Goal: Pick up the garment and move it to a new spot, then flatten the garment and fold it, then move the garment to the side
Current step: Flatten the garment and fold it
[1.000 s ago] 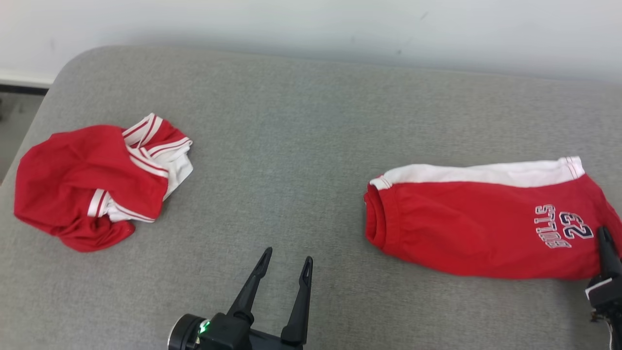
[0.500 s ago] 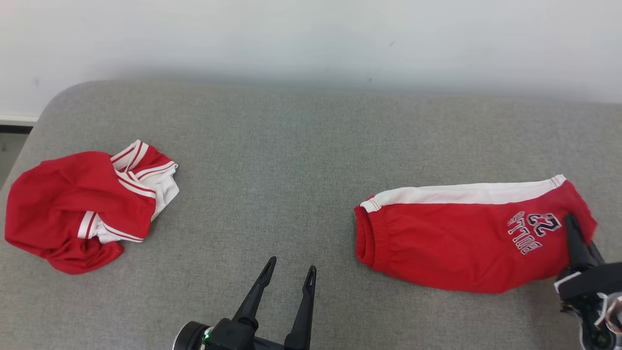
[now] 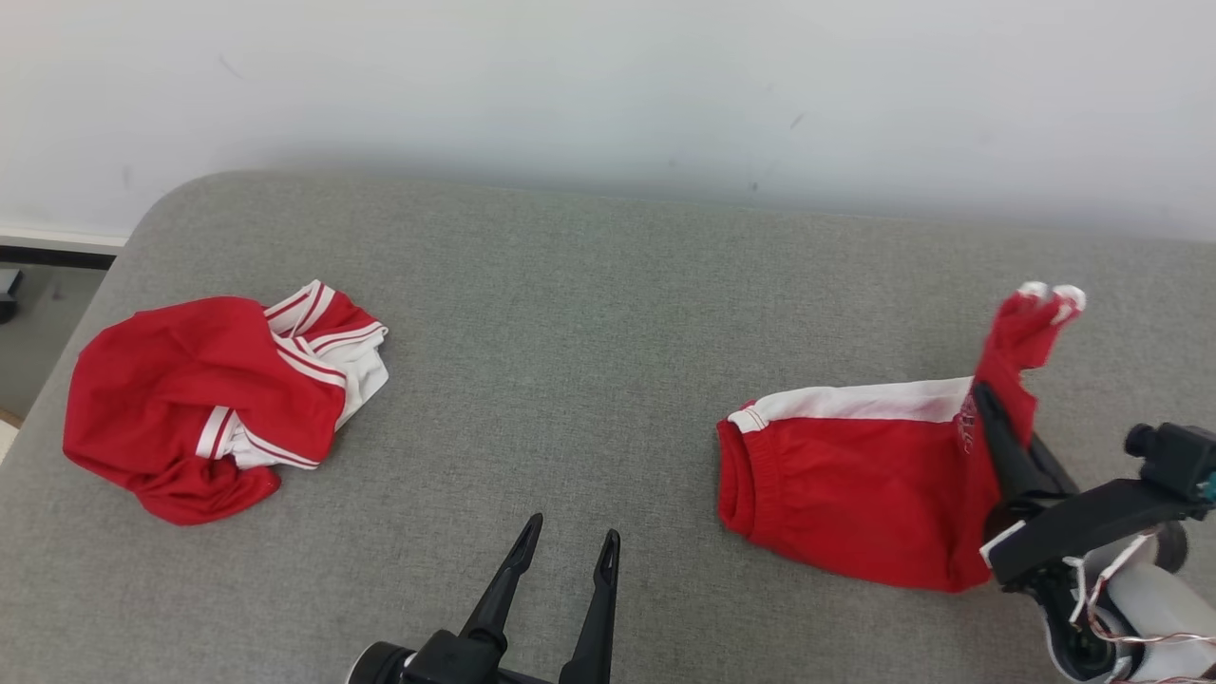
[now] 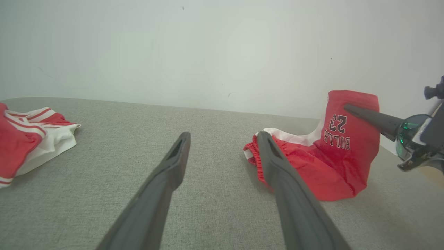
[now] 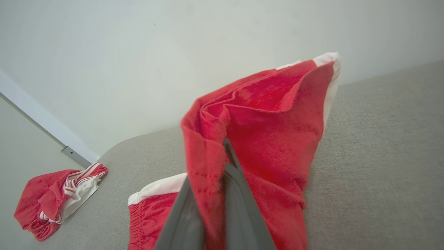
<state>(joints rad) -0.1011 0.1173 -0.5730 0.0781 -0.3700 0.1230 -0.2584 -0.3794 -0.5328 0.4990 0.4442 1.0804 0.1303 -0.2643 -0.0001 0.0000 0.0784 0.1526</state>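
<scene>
The garment (image 3: 855,484) is a pair of red shorts with a white side stripe, lying on the right of the grey cushion (image 3: 589,332). My right gripper (image 3: 983,394) is shut on the leg end of the shorts and holds it up off the cushion, while the waistband end still rests on the surface. In the left wrist view the raised cloth (image 4: 347,152) shows "BULLS 23" with the right gripper (image 4: 347,107) against it. In the right wrist view red fabric (image 5: 270,132) drapes over that gripper (image 5: 223,149). My left gripper (image 3: 570,532) hovers open at the near middle, holding nothing (image 4: 222,135).
A second red and white garment (image 3: 190,389) lies crumpled at the cushion's left end (image 4: 31,139) (image 5: 55,198). A pale wall (image 3: 608,85) runs behind the cushion. The cushion's rounded left edge drops to the floor (image 3: 38,323).
My right gripper has raised the shorts' leg end off the cushion and drawn it leftward, so the cloth stands up. The head camera has shifted. The left gripper stays put.
</scene>
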